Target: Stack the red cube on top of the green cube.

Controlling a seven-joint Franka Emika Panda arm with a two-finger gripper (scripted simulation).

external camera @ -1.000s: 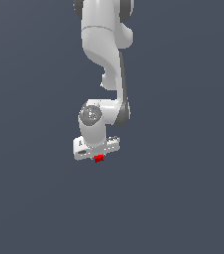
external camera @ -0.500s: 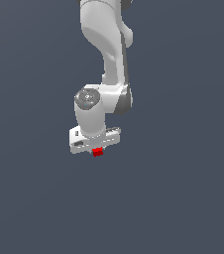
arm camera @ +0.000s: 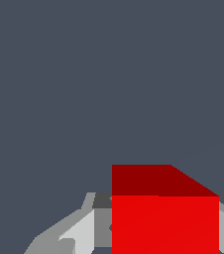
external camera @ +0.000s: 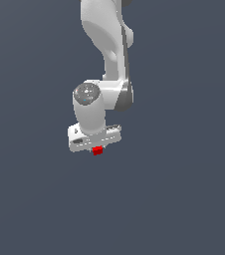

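Note:
The red cube sits under the white hand of my gripper in the exterior view. In the wrist view the red cube fills the space between the grey fingers, which press against its sides, so my gripper is shut on it. The cube appears held above the grey floor. The green cube is out of view in both views.
The white arm comes down from the top of the exterior view. Plain dark grey floor lies all around.
The arm has moved toward the exterior view's left and lifted a little, carrying the red cube with it.

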